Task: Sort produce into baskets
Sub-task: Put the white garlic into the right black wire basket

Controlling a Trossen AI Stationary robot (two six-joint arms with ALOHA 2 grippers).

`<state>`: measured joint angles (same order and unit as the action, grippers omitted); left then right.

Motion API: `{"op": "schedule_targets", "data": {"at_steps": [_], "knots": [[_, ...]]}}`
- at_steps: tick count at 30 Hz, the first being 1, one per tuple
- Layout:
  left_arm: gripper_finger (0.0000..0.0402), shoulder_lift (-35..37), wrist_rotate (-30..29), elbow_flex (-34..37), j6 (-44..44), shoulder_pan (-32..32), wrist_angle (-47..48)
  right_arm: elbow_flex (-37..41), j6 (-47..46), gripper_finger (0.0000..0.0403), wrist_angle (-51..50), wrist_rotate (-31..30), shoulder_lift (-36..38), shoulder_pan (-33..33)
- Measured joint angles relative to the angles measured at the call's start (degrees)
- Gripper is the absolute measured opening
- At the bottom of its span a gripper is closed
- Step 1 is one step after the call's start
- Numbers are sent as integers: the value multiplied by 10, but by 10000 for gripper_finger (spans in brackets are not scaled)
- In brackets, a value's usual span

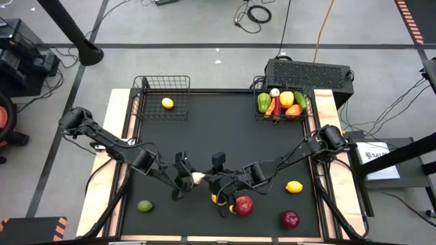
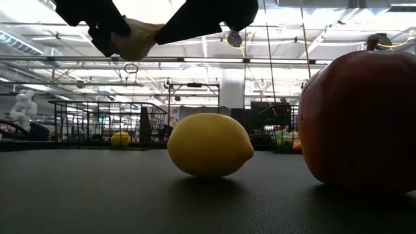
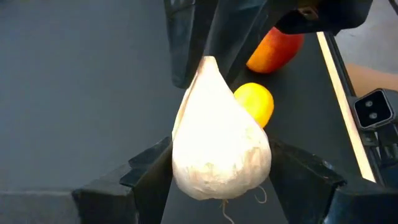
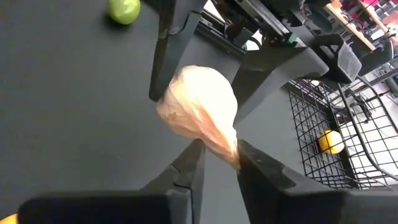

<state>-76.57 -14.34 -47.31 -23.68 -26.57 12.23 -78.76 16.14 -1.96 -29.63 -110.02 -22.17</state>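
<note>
Tools meet mid-bench over one white papery garlic bulb [image 1: 198, 178].
Left tool [image 3: 217, 168] clamps its body, right tool [image 4: 217, 155] pinches its tip; mistimed release could drop it.

Two wire baskets [image 1: 163, 87] [image 1: 308, 109] — three lemons [image 1: 167, 103] [image 1: 293, 186] [image 1: 216, 199], two red apples [image 1: 244, 206] [image 1: 290, 219], one lime [image 1: 144, 205], one garlic bulb [image 1: 198, 178] — plus a heap of vegetables [image 1: 281, 103], uncountable.
</note>
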Motion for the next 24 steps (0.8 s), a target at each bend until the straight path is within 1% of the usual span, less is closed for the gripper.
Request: {"op": "schedule_targets", "data": {"at_steps": [7,20,24], "knots": [[249,0,4,0,1,1,3,0,0,59,-3,2,0,0],[249,0,7,0,0,1,3,0,0,56,-10,2,0,-1],[270,2,-1,0,-11,4,6,0,0,56,-13,1,0,-1]]}}
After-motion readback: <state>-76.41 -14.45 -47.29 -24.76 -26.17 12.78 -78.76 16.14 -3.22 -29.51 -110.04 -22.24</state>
